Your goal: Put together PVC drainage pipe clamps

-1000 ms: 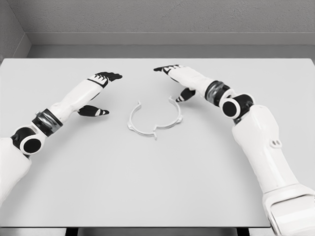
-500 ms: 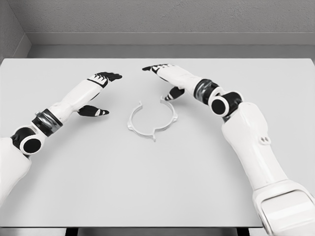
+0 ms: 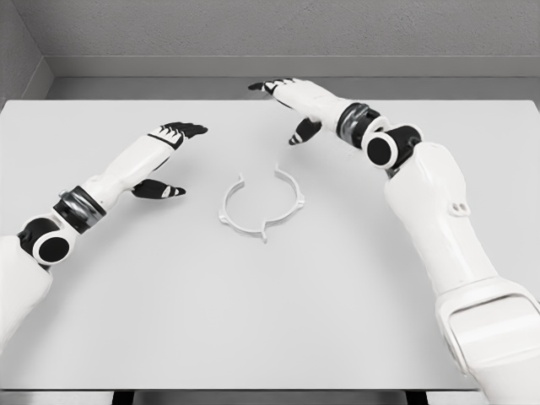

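The table (image 3: 270,321) gets chopped by the bottom edge of the frame, so its front corners and whatever holds it up are mostly out of sight, just a dark bit peeking at the very bottom. Both arms run off the frame too, the left one at the lower left and the right one at the lower right, so no shoulders. The white pipe clamp (image 3: 261,205) in the middle is too thin and pale against the tabletop to tell whether its two halves actually join.
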### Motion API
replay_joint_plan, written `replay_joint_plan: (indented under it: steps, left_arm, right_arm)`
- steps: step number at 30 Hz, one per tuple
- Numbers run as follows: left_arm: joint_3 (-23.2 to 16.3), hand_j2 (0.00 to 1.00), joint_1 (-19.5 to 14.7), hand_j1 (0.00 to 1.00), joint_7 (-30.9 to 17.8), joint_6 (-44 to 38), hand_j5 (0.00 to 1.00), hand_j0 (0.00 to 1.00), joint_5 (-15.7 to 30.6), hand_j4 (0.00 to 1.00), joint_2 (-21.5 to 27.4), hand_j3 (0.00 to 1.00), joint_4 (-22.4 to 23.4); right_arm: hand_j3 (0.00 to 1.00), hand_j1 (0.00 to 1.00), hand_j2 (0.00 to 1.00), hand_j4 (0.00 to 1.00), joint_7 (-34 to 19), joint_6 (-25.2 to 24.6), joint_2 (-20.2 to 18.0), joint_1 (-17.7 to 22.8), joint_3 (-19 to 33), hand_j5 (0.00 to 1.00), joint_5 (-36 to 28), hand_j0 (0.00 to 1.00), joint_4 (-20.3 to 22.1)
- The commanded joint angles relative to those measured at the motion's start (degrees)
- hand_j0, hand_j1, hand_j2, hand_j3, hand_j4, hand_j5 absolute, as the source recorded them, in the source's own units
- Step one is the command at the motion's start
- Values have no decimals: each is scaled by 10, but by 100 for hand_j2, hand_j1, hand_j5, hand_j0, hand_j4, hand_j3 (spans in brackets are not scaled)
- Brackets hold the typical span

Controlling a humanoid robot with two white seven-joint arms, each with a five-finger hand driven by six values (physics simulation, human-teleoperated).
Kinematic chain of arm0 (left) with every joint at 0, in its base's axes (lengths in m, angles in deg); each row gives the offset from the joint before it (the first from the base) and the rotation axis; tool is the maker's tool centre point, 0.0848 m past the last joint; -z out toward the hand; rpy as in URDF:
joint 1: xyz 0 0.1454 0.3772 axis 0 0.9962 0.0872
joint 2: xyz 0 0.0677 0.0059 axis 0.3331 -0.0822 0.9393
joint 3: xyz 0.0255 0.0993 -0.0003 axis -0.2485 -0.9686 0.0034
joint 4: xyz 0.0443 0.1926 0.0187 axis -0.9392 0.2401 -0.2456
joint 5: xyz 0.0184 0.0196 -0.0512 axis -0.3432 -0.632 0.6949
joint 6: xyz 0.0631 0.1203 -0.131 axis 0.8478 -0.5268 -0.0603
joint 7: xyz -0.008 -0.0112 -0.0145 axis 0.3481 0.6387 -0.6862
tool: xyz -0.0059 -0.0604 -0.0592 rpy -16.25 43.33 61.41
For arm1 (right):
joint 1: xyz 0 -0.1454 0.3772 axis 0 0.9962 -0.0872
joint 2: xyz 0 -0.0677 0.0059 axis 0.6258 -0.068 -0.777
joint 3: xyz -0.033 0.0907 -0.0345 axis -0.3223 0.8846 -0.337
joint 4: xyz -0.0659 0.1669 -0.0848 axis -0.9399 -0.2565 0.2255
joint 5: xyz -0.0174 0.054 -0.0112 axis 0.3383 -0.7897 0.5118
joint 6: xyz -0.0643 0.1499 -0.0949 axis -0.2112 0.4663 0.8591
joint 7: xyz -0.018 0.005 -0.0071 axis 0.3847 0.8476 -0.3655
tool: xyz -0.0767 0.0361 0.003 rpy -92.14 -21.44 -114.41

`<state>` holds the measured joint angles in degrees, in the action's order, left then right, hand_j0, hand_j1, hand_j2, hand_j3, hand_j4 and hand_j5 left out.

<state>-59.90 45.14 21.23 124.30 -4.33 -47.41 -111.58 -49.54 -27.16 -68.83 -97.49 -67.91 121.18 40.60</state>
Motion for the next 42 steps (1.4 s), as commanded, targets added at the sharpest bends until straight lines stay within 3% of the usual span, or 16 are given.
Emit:
replay_joint_plan:
  steps: [1,10,23,42]
  left_arm:
    - [0,100,0,100,0,0,100,100,4,100,1,100,2]
    - [0,100,-11,100,0,0,100,100,4,100,6,100,13]
    - [0,100,-11,100,0,0,100,100,4,100,6,100,13]
    - [1,100,-11,100,0,0,100,100,5,100,8,100,12]
  right_arm:
    - [100,100,100,100,5,2,-6,0,0,100,-2,100,-25]
    - [100,100,100,100,12,-2,5,-7,-32,100,20,100,-73]
    - [100,100,100,100,14,-14,32,-18,-53,100,20,100,-86]
    - [100,100,100,100,20,-18,32,-36,-70,100,20,100,-119]
